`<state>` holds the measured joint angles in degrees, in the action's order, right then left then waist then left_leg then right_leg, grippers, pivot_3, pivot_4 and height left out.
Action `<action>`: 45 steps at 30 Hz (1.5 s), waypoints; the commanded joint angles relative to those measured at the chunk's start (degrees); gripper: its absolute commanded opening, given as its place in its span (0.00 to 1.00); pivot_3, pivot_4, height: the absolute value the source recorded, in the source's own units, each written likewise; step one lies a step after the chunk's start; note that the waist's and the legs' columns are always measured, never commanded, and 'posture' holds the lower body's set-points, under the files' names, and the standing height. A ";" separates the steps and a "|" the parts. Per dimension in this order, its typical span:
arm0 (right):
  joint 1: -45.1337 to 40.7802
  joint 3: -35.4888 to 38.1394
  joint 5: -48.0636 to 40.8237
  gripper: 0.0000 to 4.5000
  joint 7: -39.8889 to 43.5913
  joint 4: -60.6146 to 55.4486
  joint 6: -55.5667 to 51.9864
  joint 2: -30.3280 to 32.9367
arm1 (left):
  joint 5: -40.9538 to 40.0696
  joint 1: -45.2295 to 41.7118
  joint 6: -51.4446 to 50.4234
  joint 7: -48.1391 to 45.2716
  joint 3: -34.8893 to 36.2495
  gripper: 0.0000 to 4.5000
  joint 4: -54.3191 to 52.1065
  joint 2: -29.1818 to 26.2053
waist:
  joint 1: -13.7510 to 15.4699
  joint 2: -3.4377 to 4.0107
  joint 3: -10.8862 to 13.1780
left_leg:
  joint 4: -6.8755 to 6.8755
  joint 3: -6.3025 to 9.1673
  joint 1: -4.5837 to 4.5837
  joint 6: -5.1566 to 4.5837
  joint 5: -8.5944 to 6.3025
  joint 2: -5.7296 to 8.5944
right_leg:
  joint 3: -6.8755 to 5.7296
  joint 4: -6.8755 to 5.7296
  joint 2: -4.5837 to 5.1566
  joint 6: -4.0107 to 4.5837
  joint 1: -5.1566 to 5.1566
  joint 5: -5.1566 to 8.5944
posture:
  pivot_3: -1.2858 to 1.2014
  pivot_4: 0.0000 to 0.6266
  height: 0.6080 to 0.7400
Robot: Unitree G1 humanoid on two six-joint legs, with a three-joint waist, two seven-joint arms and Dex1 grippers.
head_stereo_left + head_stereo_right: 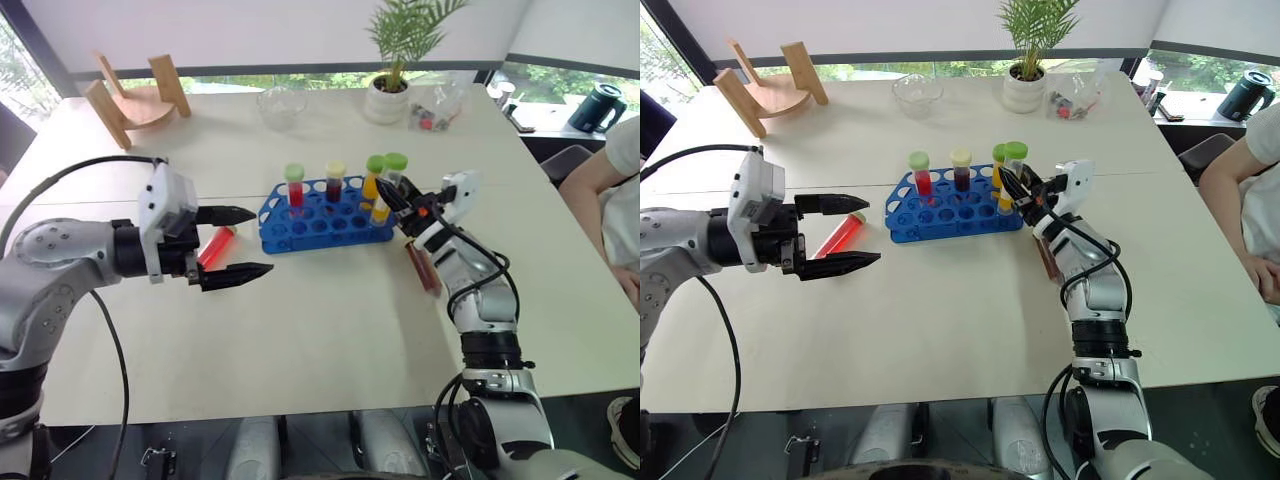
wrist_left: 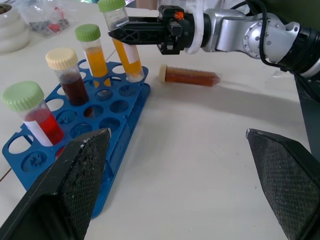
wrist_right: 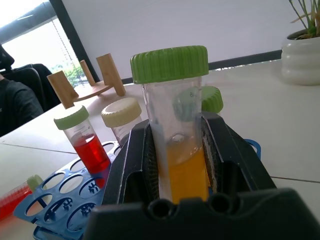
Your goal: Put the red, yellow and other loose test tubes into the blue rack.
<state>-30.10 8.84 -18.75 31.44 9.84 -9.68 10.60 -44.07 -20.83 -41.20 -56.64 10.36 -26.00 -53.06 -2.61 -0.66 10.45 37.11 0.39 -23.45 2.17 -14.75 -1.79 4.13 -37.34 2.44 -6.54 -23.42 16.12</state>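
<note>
The blue rack (image 1: 318,232) stands mid-table with three tubes upright in it: red with a green cap (image 1: 294,187), dark red with a cream cap (image 1: 335,182), and yellow-orange with a green cap (image 1: 373,177). My right gripper (image 1: 392,197) is shut on a second yellow tube with a green cap (image 2: 121,47), held tilted with its lower end at a hole at the rack's right end. A red tube (image 1: 216,246) lies on the table left of the rack. My left gripper (image 1: 260,241) hovers open high above the table. A dark red-brown tube (image 2: 190,76) lies by my right forearm.
A wooden stand (image 1: 138,97) sits at the back left. Along the back edge are a glass bowl (image 1: 281,106), a potted plant (image 1: 388,98) and a clear bag of small items (image 1: 436,112). A person's arm (image 1: 600,190) is at the right edge.
</note>
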 commanded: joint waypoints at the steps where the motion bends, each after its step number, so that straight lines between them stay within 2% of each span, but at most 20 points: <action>1: -1.32 -0.44 0.09 0.18 0.08 0.77 2.06 0.23 | -0.87 -0.24 -0.20 0.63 2.24 1.00 -1.75 -0.91 | -0.10 0.00 0.00 | 0.00 0.00 0.00 0.00 0.00 0.00 | 0.00 0.00 0.00 0.00 0.00 0.00 | 0.52 0.24 1.00; 14: -1.37 -3.04 2.62 0.18 0.55 6.97 8.46 0.14 | -1.94 0.11 -0.96 1.98 2.49 1.00 -2.96 -1.10 | -0.17 -0.01 0.00 | 0.02 0.00 0.09 0.03 0.02 0.00 | 0.01 -0.07 -0.01 0.01 0.06 -0.01 | 0.52 0.24 1.00; 16: -0.41 -3.61 3.24 0.40 0.90 7.13 9.27 0.19 | -2.03 0.12 -0.93 2.10 2.41 1.00 -2.97 -1.10 | -0.18 -0.01 -0.01 | 0.02 0.00 0.10 0.04 0.02 0.00 | 0.01 -0.08 -0.01 0.01 0.06 -0.01 | 0.52 0.24 1.00; 17: 0.03 -3.73 3.42 0.48 0.95 7.13 9.55 0.23 | -2.07 0.12 -0.91 2.18 2.36 1.00 -2.97 -1.09 | -0.17 -0.01 -0.01 | 0.03 0.00 0.10 0.04 0.02 -0.01 | 0.01 -0.09 -0.01 0.01 0.06 -0.01 | 0.52 0.24 1.00; 21: 1.61 -4.06 3.69 0.93 0.60 5.62 9.36 0.93 | -2.02 -0.05 -0.73 2.41 1.93 1.00 -2.88 -0.79 | -0.04 0.00 0.00 | 0.01 0.00 0.09 0.04 0.02 0.00 | 0.01 -0.08 -0.01 0.02 0.05 -0.01 | 0.52 0.24 1.00; 22: 2.14 -4.08 3.71 0.99 0.34 4.13 8.16 1.52 | -2.00 -0.18 -0.67 2.46 1.75 1.00 -2.82 -0.65 | -0.02 0.00 0.00 | 0.01 0.00 0.08 0.04 0.02 0.00 | 0.01 -0.08 -0.01 0.02 0.04 -0.01 | 0.52 0.24 1.00; 23: 2.72 -4.20 4.04 0.99 0.05 2.47 6.64 2.35 | -2.04 -0.24 -0.63 2.55 1.63 1.00 -2.83 -0.47 | 0.04 0.00 0.00 | 0.02 0.00 0.08 0.05 0.03 0.00 | 0.01 -0.08 0.00 0.01 0.04 -0.01 | 0.52 0.24 1.00; 27: 5.56 -4.02 3.33 0.99 0.28 -10.38 -4.97 8.99 | -1.71 -0.41 -0.15 2.70 0.92 1.00 -2.54 0.23 | 0.17 0.00 0.00 | 0.03 0.01 0.06 0.05 0.03 0.04 | 0.01 -0.08 0.05 0.01 0.05 -0.01 | 0.52 0.24 1.00; 29: 6.37 -4.38 3.81 0.99 0.57 -17.95 -14.48 14.88 | -1.48 -0.40 0.18 2.71 0.52 1.00 -2.37 0.64 | 0.18 0.00 0.00 | 0.04 0.01 0.06 0.05 0.03 0.04 | 0.01 -0.08 0.04 0.01 0.05 -0.01 | 0.52 0.24 1.00; 30: 6.33 -4.47 2.97 0.99 1.22 -21.66 -20.39 18.20 | -1.29 -0.38 0.36 2.70 0.29 1.00 -2.31 0.84 | 0.19 0.01 0.00 | 0.05 0.02 0.06 0.05 0.03 0.04 | 0.00 -0.08 0.04 0.01 0.05 -0.01 | 0.52 0.24 1.00; 32: 2.89 -4.67 -1.32 0.99 2.89 -27.32 -39.83 26.71 | -0.97 -0.40 0.76 2.72 -0.55 1.00 -2.30 1.59 | 0.22 0.00 0.00 | 0.04 0.01 0.06 0.05 0.03 0.04 | 0.01 -0.07 0.04 0.02 0.05 -0.01 | 0.52 0.24 1.00; 34: -2.77 -6.45 -4.65 0.99 4.15 -28.58 -57.01 33.07 | -0.62 -0.51 1.25 2.41 -1.32 1.00 -2.12 2.25 | 0.01 0.06 0.03 | 0.09 -0.02 0.07 0.05 0.03 0.03 | 0.02 -0.07 0.04 0.02 0.06 0.00 | 0.52 0.24 1.00; 36: -8.82 -11.86 -5.87 0.99 5.74 -27.23 -68.06 37.81 | 0.00 -0.57 2.02 1.84 -2.02 1.00 -1.74 2.79 | -0.09 0.04 0.03 | 0.09 -0.04 0.11 0.04 0.03 0.00 | 0.07 -0.06 0.00 0.04 0.06 -0.01 | 0.52 0.24 1.00; 38: -14.60 -15.30 -7.83 0.99 6.89 -23.67 -77.48 38.76 | 0.44 -0.76 2.59 1.43 -2.65 1.00 -1.35 3.31 | -0.08 0.02 0.01 | 0.03 0.00 0.13 0.03 0.03 -0.02 | 0.06 -0.05 -0.08 0.10 0.05 0.02 | 0.52 0.24 1.00; 40: -19.04 -19.56 -9.01 0.99 8.33 -20.18 -81.79 39.17 | 1.14 -0.91 3.42 0.82 -3.12 1.00 -0.83 3.62 | 0.01 0.02 0.01 | 0.02 0.04 0.12 0.02 0.02 -0.04 | 0.06 -0.05 -0.12 0.10 0.04 0.02 | 0.52 0.24 1.00; 45: -23.50 -25.90 -8.79 0.99 8.05 -12.63 -82.81 37.06 | 2.17 -1.21 4.58 0.78 -3.74 1.00 -0.28 4.58 | 0.27 -0.01 0.03 | 0.03 -0.01 -0.04 -0.01 0.00 0.04 | 0.04 0.09 0.01 0.08 -0.01 0.01 | 0.52 0.24 1.00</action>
<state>-52.01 -16.82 -27.54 39.48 -3.16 -92.12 47.62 -42.08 -21.09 -37.96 -55.77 6.10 -25.56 -48.47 -2.34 -0.67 10.48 37.15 0.35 -23.52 2.16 -14.75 -1.74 4.17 -37.20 2.47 -6.48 -23.43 16.12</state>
